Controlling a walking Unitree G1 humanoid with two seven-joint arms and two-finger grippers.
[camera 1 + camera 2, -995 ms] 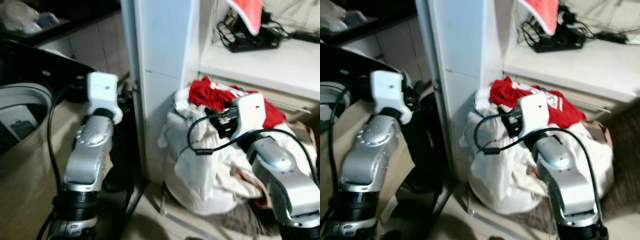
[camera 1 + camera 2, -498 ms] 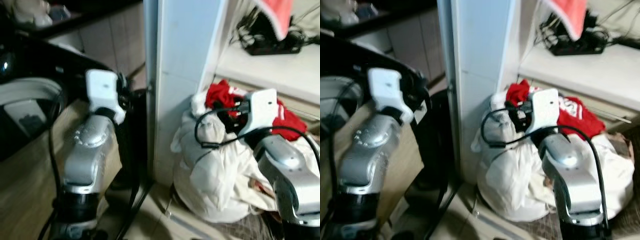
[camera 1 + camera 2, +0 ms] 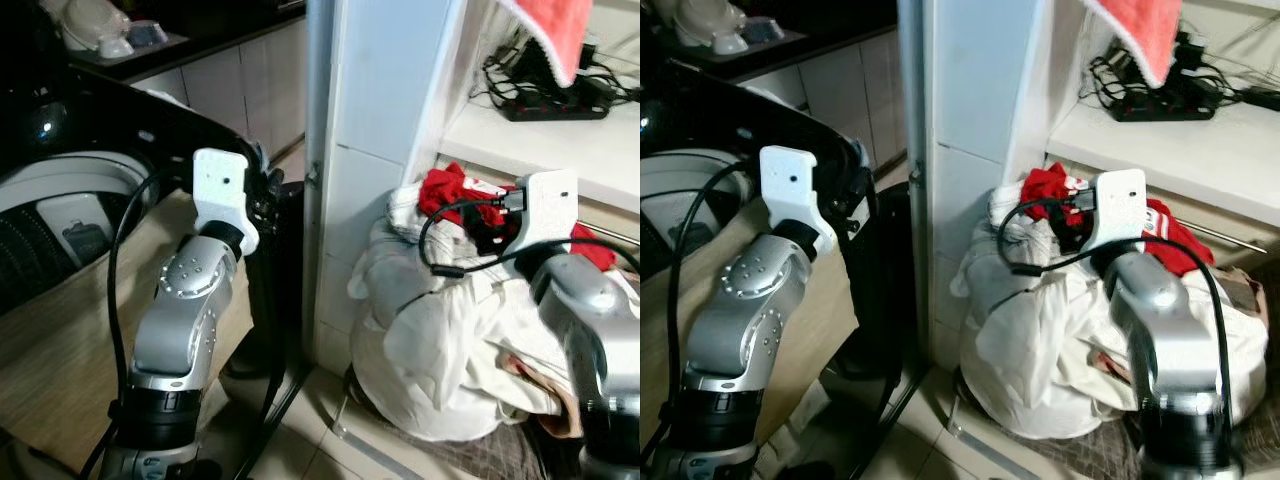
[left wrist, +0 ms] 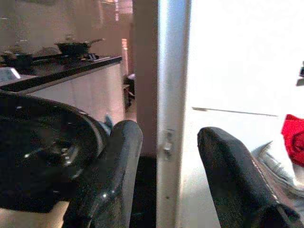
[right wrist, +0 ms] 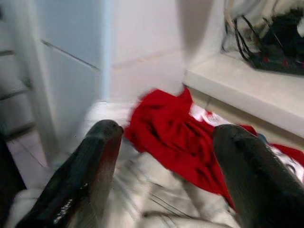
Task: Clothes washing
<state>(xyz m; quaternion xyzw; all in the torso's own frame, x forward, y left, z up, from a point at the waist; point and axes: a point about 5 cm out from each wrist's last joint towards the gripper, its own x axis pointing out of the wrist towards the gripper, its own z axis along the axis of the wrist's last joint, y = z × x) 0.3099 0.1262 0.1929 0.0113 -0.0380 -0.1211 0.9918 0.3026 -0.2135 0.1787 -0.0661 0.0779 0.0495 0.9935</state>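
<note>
Clothes: a heap of white laundry sits low and right of centre in the left eye view, on the floor against the foot of a white tiled pillar. A red garment lies on top of the heap, toward its upper right, partly spread over the white fabric.

Right gripper: raised above the heap at the right of the head views, aimed at the red garment. In the right wrist view its two black fingers stand widely parted with the red garment and white cloth visible in the gap between them. The fingers have hold of nothing. Whether the tips touch the fabric cannot be determined.

Left gripper: held up at centre left of the head views, beside the pillar's edge. In the left wrist view its fingers are spread well apart and empty, with the pillar's metal edge strip seen between them.

Washing machine: at the left edge of the left eye view, top-loading, dark rim, drum opening visible. It stands on the other side of the pillar from the heap.

Other items: a white ledge at upper right carries a black power strip with tangled cables. A pink-red cloth hangs at the top right of the frame.
</note>
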